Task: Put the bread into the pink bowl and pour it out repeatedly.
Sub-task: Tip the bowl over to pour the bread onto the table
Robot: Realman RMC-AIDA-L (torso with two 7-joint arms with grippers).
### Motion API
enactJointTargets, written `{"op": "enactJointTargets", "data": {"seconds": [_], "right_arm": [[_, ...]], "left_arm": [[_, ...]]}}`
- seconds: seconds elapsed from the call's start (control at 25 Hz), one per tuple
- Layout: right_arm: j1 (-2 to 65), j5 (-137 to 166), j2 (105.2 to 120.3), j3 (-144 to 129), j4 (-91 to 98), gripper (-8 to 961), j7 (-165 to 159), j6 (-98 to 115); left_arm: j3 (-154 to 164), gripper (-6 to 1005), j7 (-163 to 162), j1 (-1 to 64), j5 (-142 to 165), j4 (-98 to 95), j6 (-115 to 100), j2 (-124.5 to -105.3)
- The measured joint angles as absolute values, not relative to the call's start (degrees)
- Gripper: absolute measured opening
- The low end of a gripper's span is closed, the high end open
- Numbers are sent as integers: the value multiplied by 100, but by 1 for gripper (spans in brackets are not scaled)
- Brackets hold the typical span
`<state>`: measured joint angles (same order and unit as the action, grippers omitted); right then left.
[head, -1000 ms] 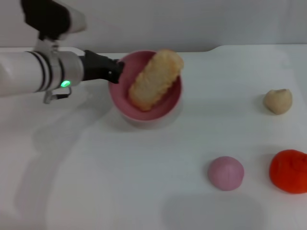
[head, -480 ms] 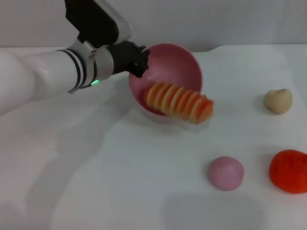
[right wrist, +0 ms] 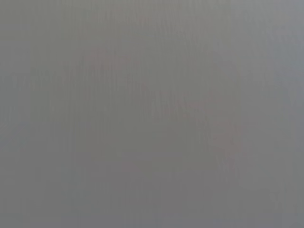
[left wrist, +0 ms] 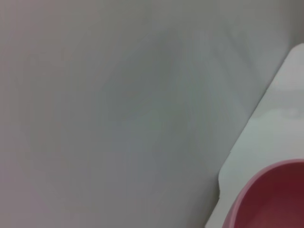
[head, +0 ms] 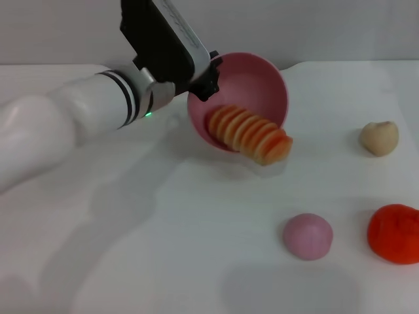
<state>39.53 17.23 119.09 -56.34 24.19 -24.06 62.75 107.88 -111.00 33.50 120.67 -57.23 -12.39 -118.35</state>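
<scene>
My left gripper (head: 204, 77) is shut on the rim of the pink bowl (head: 255, 82) and holds it tipped on its side, its mouth facing the table's front right. The bread (head: 250, 133), with orange and cream stripes up, lies half out of the bowl, its far end sticking out in the air over the white table. The left wrist view shows only a piece of the pink bowl's rim (left wrist: 270, 194) against the table edge. My right gripper is out of view.
A beige heart-shaped bun (head: 379, 138) lies at the right. A pinkish-purple ball (head: 308, 236) and a red-orange object (head: 394, 233) lie at the front right. The table's back edge runs just behind the bowl.
The left arm has lifted and tipped the bowl from upright onto its side. The bread has turned over and now sticks out over the bowl's rim, above the table.
</scene>
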Motion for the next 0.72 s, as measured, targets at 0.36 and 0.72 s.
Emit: {"op": "enactJointTargets", "data": {"seconds": [0.36, 0.72], "right_arm": [[3932, 1723, 11909, -5647, 2427, 616, -2408, 6275], [3950, 1737, 11903, -5669, 2446, 616, -2408, 6276]], "left_arm": [[11745, 47, -10450, 3075, 12067, -5673, 624, -11847], [12460, 47, -10141, 2863, 12068, -5631, 1942, -11855]]}}
